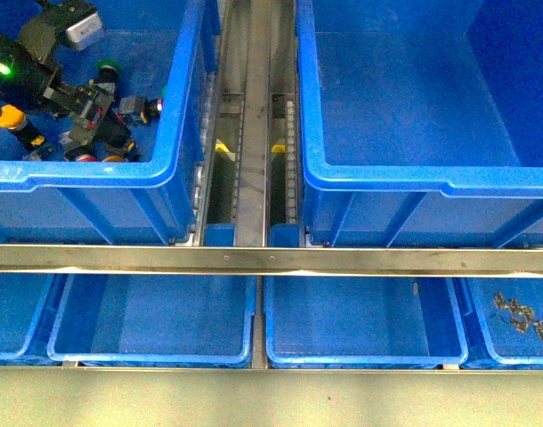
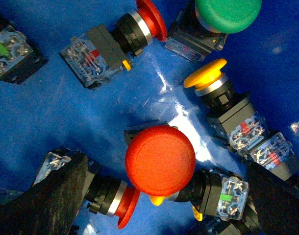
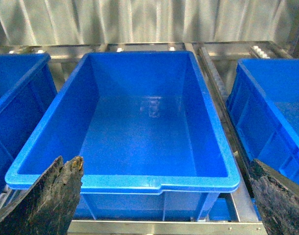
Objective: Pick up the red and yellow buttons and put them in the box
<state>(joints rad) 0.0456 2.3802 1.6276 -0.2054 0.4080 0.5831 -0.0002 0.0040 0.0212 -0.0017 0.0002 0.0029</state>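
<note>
Box (image 1: 378,178), the big deep crate on the R, is empty: nothing delivered yet. The right wrist cam faces an empty blue crate too, prob. the same box, though I can't be sure from that angle. The right pincer (image 3: 164,169) is spread wide there, holding nothing. The source crate (image 1: 178,116) on the L has the left arm (image 1: 40,53) down inside it.

Step in hand: first pick. The left pincer (image 2: 166,176) is wide open and empty, w/ one finger either side of the red button (image 2: 160,159), cap facing the cam.

Next you need to go lower and close on the body under that cap, w/o catching the second red one (image 2: 125,215) lying beneath. The yellow button (image 2: 208,78) is near. Skip the green switch (image 2: 228,12).
</note>
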